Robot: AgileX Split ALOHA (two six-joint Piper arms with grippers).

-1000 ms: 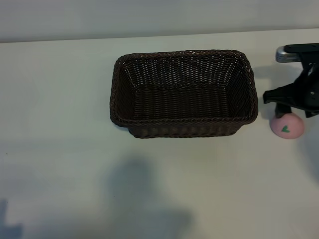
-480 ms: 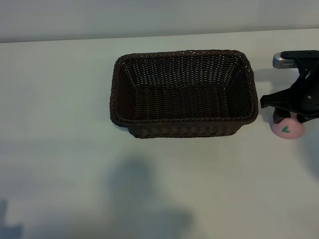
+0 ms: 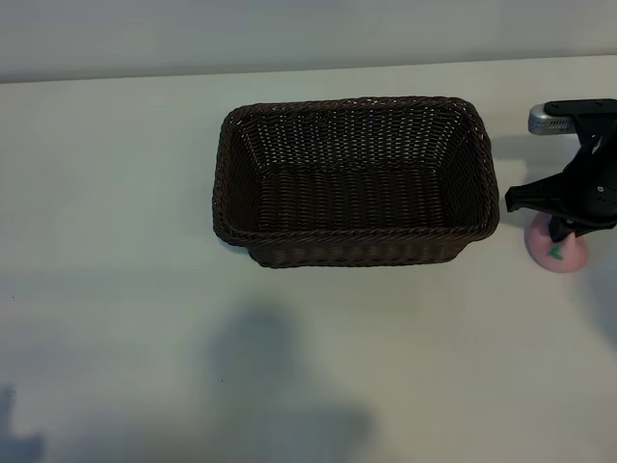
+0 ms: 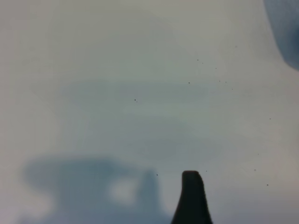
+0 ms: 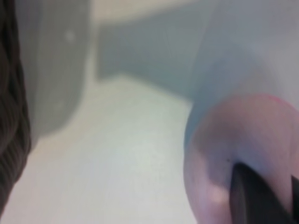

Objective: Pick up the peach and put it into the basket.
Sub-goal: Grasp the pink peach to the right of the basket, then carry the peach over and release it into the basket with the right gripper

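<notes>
The pale-pink peach [image 3: 561, 257] rests on the white table just right of the dark-brown woven basket [image 3: 357, 234]. My right gripper [image 3: 559, 230] sits on top of it and hides its upper half. Up close, a dark finger [image 5: 254, 196] presses against the peach [image 5: 229, 140], so the gripper is shut on it. The basket's wall [image 5: 9, 116] is at the edge of the right wrist view. My left gripper is out of the exterior view. Its wrist view shows one dark fingertip [image 4: 191, 191] over bare table, with nothing against it.
The basket is empty inside. The table's far edge [image 3: 289, 72] runs behind it. A soft shadow [image 3: 280, 386] lies on the table surface in front of the basket.
My right gripper has come down onto the peach and closed, now covering more of the fruit and part of its green leaf mark. The basket has not moved.
</notes>
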